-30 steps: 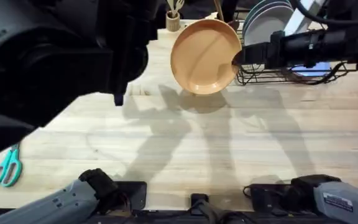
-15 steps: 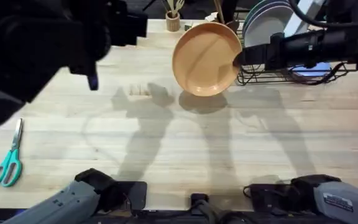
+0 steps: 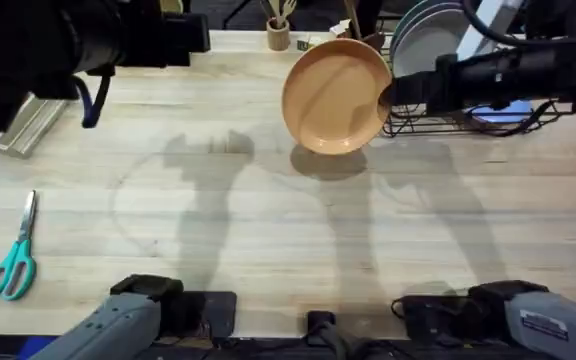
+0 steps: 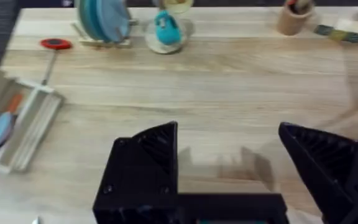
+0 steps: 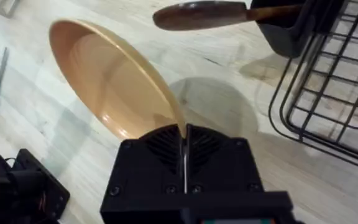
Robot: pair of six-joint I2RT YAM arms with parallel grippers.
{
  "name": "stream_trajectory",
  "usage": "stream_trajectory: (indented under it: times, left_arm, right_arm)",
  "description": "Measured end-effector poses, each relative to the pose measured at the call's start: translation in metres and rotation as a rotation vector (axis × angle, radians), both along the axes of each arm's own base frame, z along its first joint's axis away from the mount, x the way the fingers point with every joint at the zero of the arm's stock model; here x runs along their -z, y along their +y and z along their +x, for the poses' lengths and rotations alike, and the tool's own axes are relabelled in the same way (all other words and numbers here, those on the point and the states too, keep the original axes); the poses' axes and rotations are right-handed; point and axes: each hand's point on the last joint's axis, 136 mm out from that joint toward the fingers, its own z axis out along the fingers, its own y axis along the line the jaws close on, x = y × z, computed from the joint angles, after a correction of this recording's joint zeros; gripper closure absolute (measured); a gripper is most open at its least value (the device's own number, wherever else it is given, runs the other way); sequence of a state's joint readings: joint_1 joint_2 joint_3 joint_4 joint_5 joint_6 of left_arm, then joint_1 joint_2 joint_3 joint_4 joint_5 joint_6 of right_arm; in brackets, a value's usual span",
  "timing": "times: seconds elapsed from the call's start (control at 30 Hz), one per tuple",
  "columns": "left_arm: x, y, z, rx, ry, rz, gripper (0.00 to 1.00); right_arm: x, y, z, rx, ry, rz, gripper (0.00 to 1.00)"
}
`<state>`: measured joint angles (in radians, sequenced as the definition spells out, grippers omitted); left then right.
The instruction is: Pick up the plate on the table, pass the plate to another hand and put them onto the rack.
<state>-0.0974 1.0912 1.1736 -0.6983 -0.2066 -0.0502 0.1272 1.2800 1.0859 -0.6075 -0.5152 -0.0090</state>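
Broadly, the tabletop lies mostly bare in front of the rack, which sits at its far right corner and serves as the reference here. The rack already carries grey-white plates standing upright in its slots. Just to the left of the rack, the plate hangs in the air above the tabletop, tilted so its hollow faces the overhead camera, its shadow falling on the wood beneath. The right gripper has its jaws clamped on the plate's rim on the side nearest the rack; gripping the edge probably keeps the body free to slide into a slot. Far to the left of the rack, the left gripper hovers with jaws wide apart and empty, so the handover looks finished. Scissors lie farthest from the rack, near the left front edge.
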Motion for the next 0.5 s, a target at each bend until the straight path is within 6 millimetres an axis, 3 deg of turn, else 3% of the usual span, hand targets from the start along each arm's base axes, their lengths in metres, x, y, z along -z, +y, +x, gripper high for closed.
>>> stream_trajectory:
  times: [0.23, 0.5]
  left_arm:
    - [0.005, -0.017, 0.002, 0.14, 0.022, -0.043, 0.007]
    - [0.035, -0.029, 0.016, 0.22, 0.115, -0.043, 0.007]
  right_arm:
    - [0.0, 0.0, 0.0, -0.002, -0.001, -0.001, 0.974]
    - [0.003, -0.008, -0.006, 0.007, 0.026, -0.056, 0.974]
